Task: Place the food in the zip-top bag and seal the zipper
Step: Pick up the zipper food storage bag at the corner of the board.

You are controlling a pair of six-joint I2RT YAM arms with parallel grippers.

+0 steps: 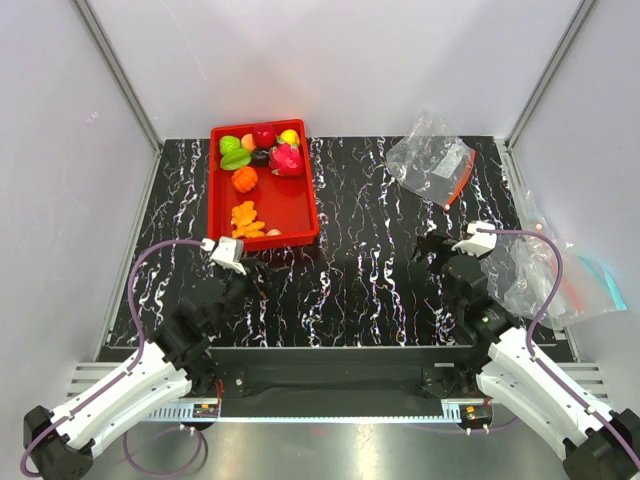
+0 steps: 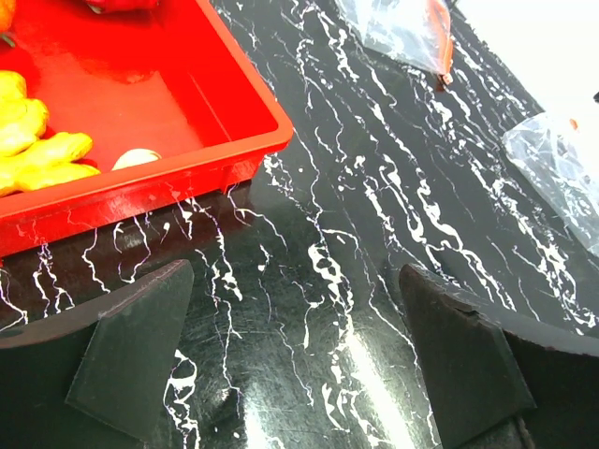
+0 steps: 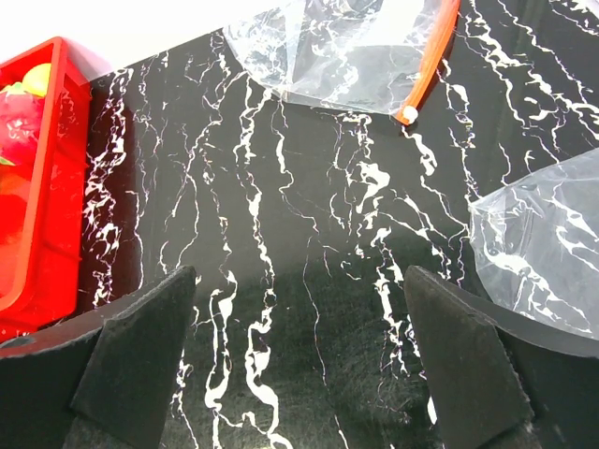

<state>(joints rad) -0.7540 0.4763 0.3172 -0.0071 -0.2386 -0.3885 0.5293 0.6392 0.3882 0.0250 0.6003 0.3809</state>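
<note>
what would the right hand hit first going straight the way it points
The right hand looks set to meet bare table first; the zip-top bag lies farther ahead, though depth is unclear.

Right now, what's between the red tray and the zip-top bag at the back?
Nothing: only bare black marbled table separates the red tray from the zip-top bag, clearest in the top view.

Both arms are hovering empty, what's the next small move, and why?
Probably the right gripper should reach forward to the zip-top bag and take it near the zipper. That gripper is open and empty, the bag lies ahead of it, and the food sits in the red tray.
</note>
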